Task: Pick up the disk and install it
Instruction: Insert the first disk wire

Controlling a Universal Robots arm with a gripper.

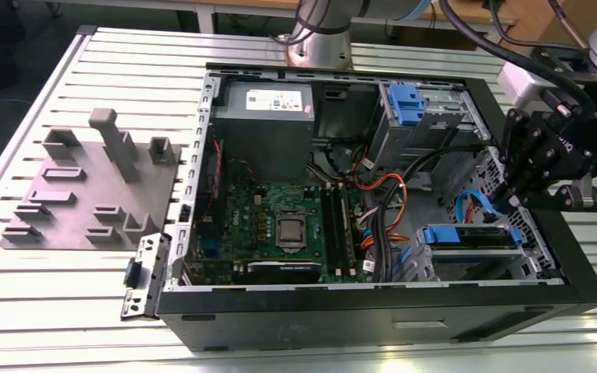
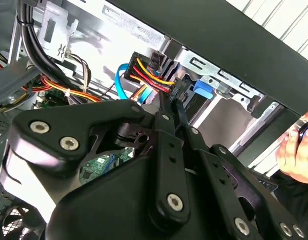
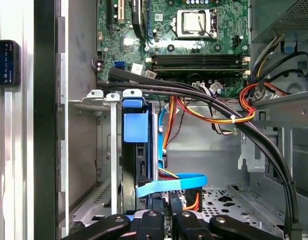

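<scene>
Disk [image 1: 472,235] is standing on edge in the bay [image 3: 106,150] at the case's [image 1: 382,315] corner. End effector [image 2: 171,100] is hovering just beside it, toward the exterior view's right, fingers drawn nearly together and gripping a cable connector.

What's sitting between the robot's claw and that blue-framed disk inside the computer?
In the first wrist view, a flat light-blue cable crosses the stretch between the claw and the disk, which sits in its bay.
</scene>
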